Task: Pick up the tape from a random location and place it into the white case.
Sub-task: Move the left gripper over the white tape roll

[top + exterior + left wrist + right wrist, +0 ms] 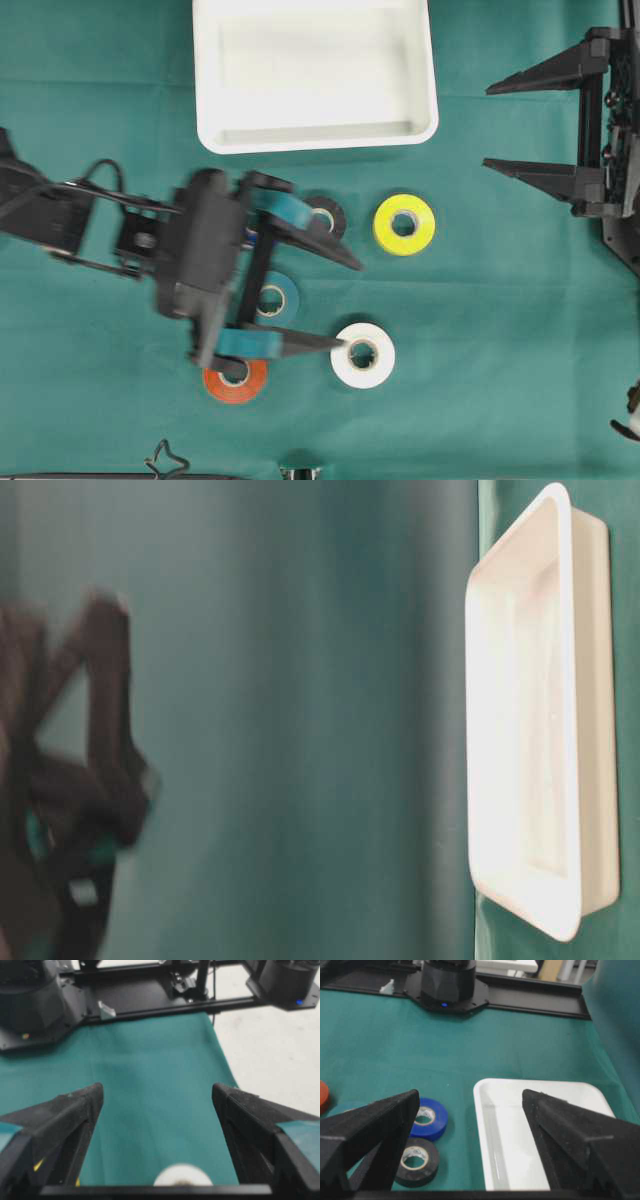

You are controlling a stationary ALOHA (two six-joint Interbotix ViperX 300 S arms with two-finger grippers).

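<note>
Tape rolls (404, 224) lie around the wide-spread left pincer (345, 305), none held.

- Green cloth (500, 330) covers the counter.
- Pale floor (280, 1035) shows beyond the cloth's edge.
- Black frame rail (535, 995) runs along the cloth's far side.

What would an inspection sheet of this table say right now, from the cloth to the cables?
Surface: green cloth over the table.
Job's things: white case at the top, nothing inside; yellow tape, white tape, orange tape, blue tape and black tape flat on the cloth.
Clutter: nothing seen.
Grippers: left gripper open above the tapes, holding nothing; right gripper open at the right edge.
Cables: black cable on the left arm.
Surroundings: black frame, pale floor.
</note>
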